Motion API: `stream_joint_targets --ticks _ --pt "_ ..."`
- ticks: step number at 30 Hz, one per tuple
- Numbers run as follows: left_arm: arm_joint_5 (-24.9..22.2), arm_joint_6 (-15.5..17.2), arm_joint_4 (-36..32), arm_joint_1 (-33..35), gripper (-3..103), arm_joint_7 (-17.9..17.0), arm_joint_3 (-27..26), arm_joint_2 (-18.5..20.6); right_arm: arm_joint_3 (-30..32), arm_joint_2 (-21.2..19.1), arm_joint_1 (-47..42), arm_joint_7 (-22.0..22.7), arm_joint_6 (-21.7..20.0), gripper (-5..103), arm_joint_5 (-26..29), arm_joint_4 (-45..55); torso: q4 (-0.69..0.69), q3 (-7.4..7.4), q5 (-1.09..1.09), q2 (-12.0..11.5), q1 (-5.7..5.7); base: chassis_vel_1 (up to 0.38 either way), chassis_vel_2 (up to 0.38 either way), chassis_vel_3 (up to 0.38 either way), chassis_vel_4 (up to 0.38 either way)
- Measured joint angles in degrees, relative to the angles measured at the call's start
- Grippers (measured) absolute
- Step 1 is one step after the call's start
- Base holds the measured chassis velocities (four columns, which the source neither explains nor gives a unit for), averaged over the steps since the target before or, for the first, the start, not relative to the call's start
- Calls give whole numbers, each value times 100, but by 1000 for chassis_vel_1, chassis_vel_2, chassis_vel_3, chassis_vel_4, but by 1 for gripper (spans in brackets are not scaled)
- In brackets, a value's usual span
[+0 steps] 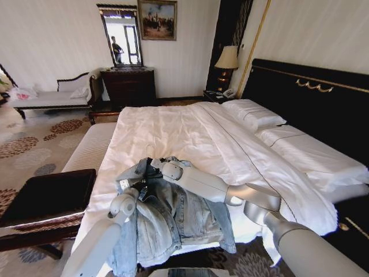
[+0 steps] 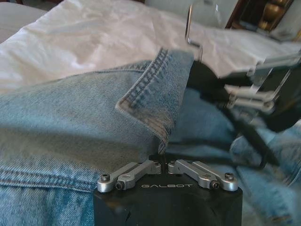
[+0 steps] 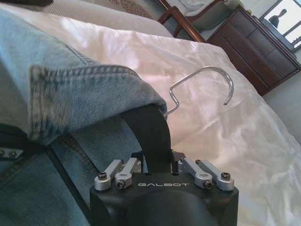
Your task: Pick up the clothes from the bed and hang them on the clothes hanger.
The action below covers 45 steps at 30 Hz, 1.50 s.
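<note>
Jacket (image 1: pixel 173 222): lay on bed (image 1: pixel 190 133), near edge.
Left gripper (image 2: pixel 164 165): clamped on jacket fabric.
Right gripper (image 3: pixel 157 165): clamped on hanger (image 3: pixel 150 134), hook beyond collar.

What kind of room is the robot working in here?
Most likely a hotel bedroom: a large bed with white sheets and pillows, a tall black headboard, and a bedside lamp.

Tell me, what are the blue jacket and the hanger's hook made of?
The jacket looks like faded denim: woven twill lines and stitched seams show. The hanger's hook looks like shiny bare metal wire, glinting in the light. The hanger's black body, held by the right gripper, could be plastic or painted; hard to tell.
</note>
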Motion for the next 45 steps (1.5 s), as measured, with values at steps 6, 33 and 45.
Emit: stream_joint_targets --ticks 6,33,45 --pt "33 238 107 -11 1 2 26 66 2 -30 2 -20 119 28 9 33 0 0 0 0 0 0 0 0 0" --pt "531 89 -454 771 51 408 -569 243 67 26 -60 -13 258 28 -22 12 1 0 0 0 0 0 0 0 0" --pt "888 5 -1145 1617 94 578 -1214 458 122 -13 -115 -2 292 28 -68 57 1 0 0 0 -1 0 0 0 0"
